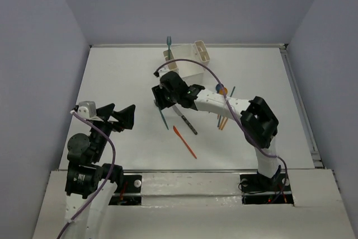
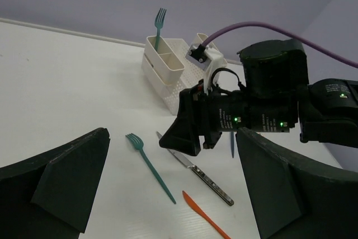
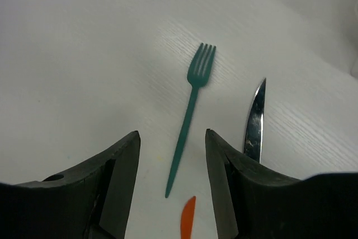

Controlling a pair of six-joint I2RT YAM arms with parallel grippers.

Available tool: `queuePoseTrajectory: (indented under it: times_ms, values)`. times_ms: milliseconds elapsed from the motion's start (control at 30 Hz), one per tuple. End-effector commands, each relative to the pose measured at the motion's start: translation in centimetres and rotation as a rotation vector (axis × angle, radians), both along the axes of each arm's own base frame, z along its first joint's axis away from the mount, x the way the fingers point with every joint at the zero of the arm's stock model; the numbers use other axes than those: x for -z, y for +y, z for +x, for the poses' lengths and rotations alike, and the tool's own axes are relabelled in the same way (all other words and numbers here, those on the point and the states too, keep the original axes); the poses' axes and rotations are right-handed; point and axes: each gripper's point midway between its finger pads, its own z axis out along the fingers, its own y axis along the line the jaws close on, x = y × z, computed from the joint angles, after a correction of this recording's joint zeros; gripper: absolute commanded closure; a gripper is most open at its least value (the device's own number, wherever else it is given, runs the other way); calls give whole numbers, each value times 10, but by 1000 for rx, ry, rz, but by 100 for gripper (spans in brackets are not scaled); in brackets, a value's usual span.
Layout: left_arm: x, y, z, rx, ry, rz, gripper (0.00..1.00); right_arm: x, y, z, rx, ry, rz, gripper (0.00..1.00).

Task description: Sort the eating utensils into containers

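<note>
1. Left claw [image 1: 118,115]: the nearest item, well apart from the white caddy [image 1: 187,62] on its near-left side. Fingers are spread with nothing between them, raised off the tabletop [image 1: 268,82].
2. Orange plastic knife [image 1: 184,142]: flat on the tabletop on the caddy's near side, the loose utensil farthest from the caddy. It touches nothing.
3. Dark-handled steel knife [image 1: 186,120]: lies flat between the orange plastic knife and the caddy, with the blade end toward the caddy.
4. Teal fork [image 3: 187,117]: lies flat just left of the steel knife, apart from it, on the caddy's near side. The tines end is toward the caddy.
5. Right claw [image 3: 172,134]: hovers over the teal fork, close to the caddy's near-left corner. Jaws are parted and released, with the fork handle visible in the gap and untouched.
6. Orange and blue utensils [image 1: 224,122]: a cluster to the near-right of the caddy, partly hidden by the right arm. I cannot tell which kinds they are.
7. Caddy: the farthest item, upright. A second teal fork [image 2: 160,18] stands in a narrow compartment at its left end, tines up.
</note>
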Motion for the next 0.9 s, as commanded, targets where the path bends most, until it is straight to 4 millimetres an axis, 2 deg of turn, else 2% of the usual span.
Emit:
queuePoseTrajectory:
  times_ms: [0, 67, 100, 167, 200, 300, 467, 600, 867]
  values:
    - [-14, 7, -1, -35, -58, -19, 1, 27, -14, 1, 66, 65, -89, 42]
    - [-15, 7, -1, -34, -59, -19, 1, 35, -10, 5, 65, 72, -104, 40]
    - [-15, 6, -1, -29, -59, -18, 1, 52, -8, 1, 54, 93, -144, 40]
    - [-14, 5, -1, -23, -60, -17, 1, 58, -5, 5, 58, 99, -161, 40]
    - [-14, 4, -2, -20, -61, -17, 1, 69, -4, 6, 57, 111, -179, 40]
    - [-15, 4, -2, -16, -65, -16, 1, 74, 0, 8, 59, 116, -185, 40]
    - [-15, 2, -2, -7, -68, -15, 1, 97, 1, 9, 59, 143, -218, 40]
    - [-16, 2, -3, -5, -72, -16, 1, 107, 4, 11, 58, 154, -227, 43]
    - [-16, 2, -3, -2, -73, -14, 1, 114, 18, 9, 32, 153, -248, 58]
